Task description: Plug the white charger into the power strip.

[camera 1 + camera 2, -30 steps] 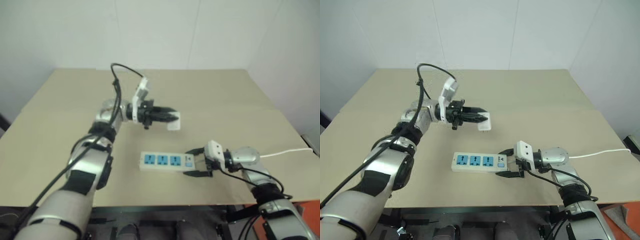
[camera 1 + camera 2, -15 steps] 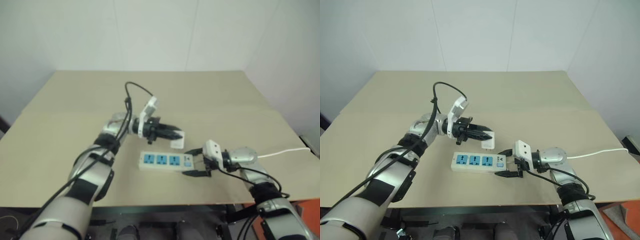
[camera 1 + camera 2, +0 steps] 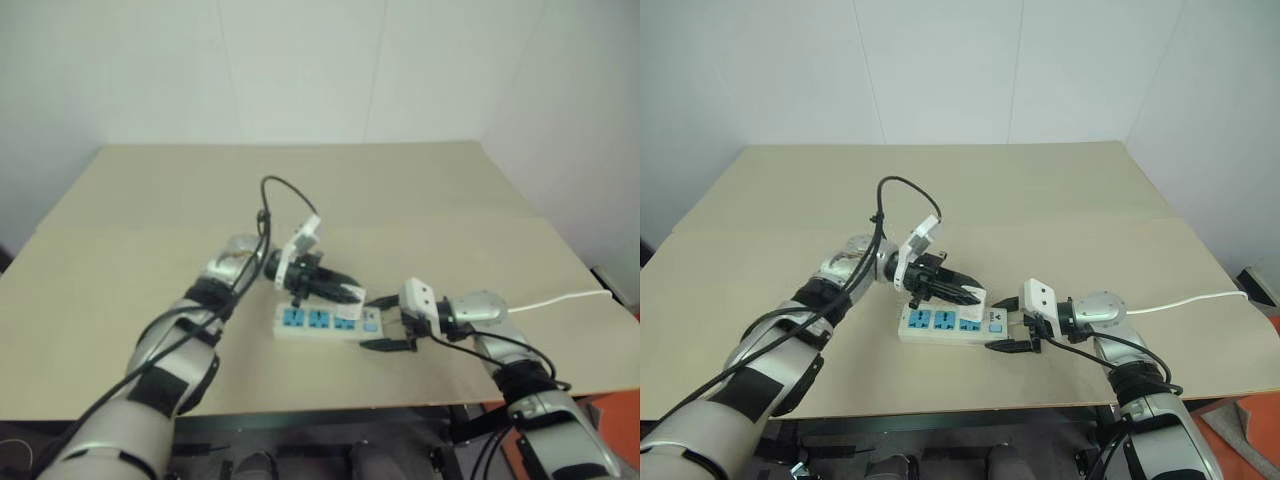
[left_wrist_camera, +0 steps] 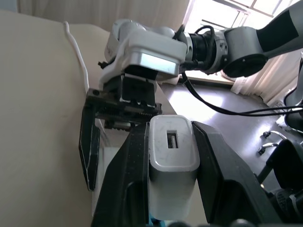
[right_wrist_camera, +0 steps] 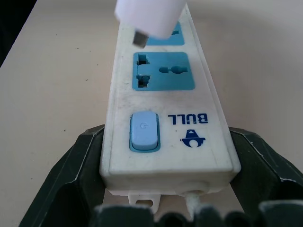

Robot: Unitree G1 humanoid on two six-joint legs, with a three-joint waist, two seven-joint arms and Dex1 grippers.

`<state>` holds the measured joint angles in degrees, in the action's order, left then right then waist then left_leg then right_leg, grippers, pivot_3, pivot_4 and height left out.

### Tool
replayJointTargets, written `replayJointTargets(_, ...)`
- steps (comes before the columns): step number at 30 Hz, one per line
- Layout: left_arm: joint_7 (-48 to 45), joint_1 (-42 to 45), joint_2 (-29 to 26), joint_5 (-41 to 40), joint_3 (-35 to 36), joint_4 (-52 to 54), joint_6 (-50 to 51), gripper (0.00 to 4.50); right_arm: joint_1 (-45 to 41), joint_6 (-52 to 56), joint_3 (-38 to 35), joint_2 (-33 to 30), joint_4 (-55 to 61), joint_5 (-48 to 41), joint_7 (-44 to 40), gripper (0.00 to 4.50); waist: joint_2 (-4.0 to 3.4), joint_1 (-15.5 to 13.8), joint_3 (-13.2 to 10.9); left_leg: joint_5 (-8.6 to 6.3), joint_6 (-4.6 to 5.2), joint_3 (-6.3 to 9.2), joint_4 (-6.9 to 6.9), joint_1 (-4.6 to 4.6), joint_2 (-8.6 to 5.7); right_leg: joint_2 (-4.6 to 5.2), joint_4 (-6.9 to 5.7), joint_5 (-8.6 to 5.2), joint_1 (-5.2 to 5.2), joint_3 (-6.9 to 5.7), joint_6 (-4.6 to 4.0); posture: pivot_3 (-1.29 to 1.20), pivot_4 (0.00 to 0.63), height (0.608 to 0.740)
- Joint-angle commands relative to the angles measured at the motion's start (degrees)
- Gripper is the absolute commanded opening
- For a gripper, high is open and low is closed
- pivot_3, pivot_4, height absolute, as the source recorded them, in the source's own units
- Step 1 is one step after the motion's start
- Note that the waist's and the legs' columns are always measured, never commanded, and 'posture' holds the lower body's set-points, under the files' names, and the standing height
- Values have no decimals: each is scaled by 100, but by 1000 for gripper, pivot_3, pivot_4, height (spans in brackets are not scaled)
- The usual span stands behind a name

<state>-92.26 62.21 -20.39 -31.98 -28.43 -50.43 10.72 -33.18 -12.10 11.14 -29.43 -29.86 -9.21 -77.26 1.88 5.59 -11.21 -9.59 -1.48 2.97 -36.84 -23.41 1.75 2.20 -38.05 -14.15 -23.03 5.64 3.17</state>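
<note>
My left gripper (image 4: 171, 161) pinches the white charger (image 4: 173, 163), light, hard and slick, by its flat sides; my right gripper (image 5: 165, 189) brackets the rigid power strip (image 5: 161, 101) at its switch end.

Glossy plastic power strip (image 5: 165, 118) (scuffed)

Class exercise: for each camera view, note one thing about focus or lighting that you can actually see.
Left wrist view: bright window glare behind, white charger sharp. Right wrist view: power strip crisp near its switch, the charger over it blurred. Eye views: even, soft lighting on the table.
</note>
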Motion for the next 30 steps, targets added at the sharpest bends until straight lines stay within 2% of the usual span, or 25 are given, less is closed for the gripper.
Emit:
replayJointTargets(1,-24,37,-36,31,-27,71,-170,1008,-1,-31,151,2,-152,315,146,3414,0,0,0,0,0,0,0,0,0,0,0,0,0,0,0,0,150,740)
replayJointTargets(18,-24,-6,342,447,273,-632,-455,1008,56,-83,156,-14,-115,307,131,3414,1,-1,2,0,0,0,0,4,0,-1,3,-2,4,2,0,0,150,740)
replayJointTargets(30,-24,-12,379,874,443,-886,-727,1008,8,-166,156,-8,-201,351,163,3414,2,0,5,0,0,0,0,23,0,-1,9,-3,28,0,0,0,150,740)
